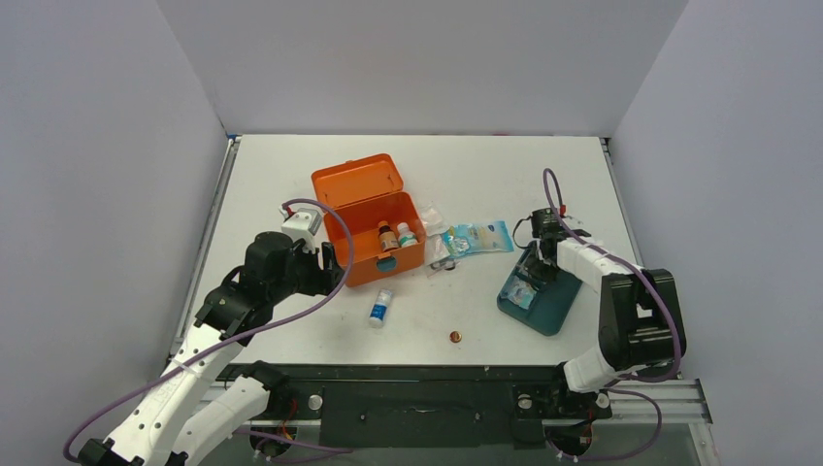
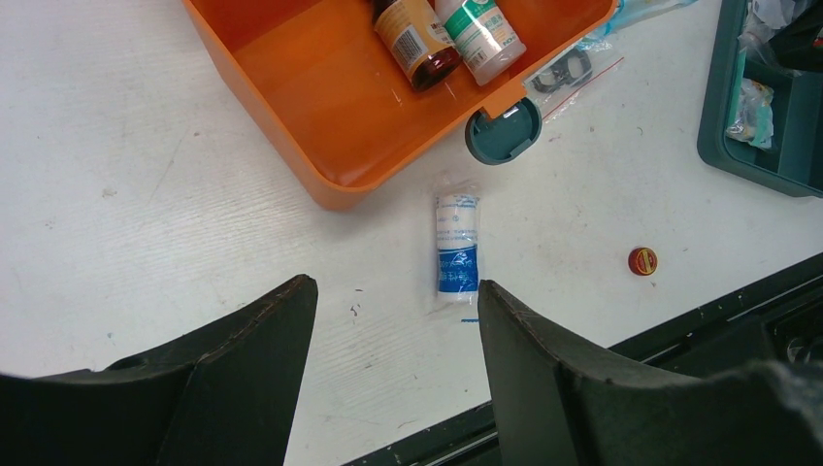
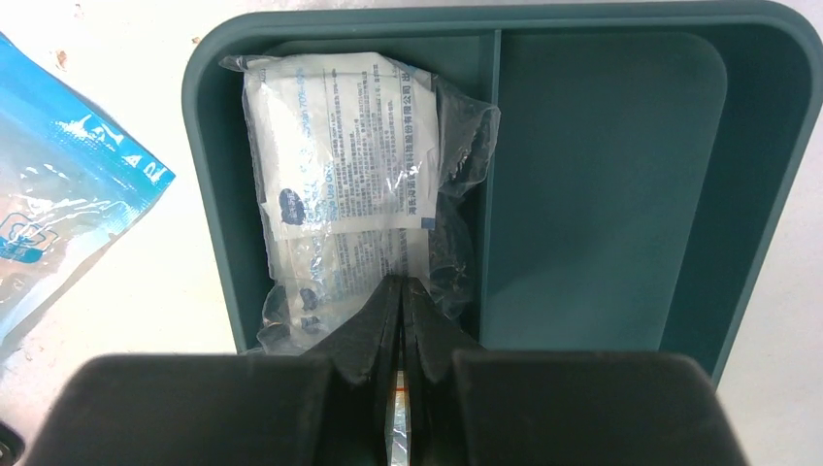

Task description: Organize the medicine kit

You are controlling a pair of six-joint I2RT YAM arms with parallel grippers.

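The medicine kit is an orange box with its lid open, and a brown bottle and a white bottle lie inside it. My left gripper is open and empty, just off the kit's near-left corner. A blue-and-white bandage roll lies on the table ahead of its fingers. My right gripper is shut, with its tips over a clear plastic packet in the left compartment of the teal tray. Whether it pinches the film cannot be seen.
A blue foil packet and small clear bags lie between the kit and the teal tray. A small red cap sits near the table's front edge. The kit's teal latch hangs at its front.
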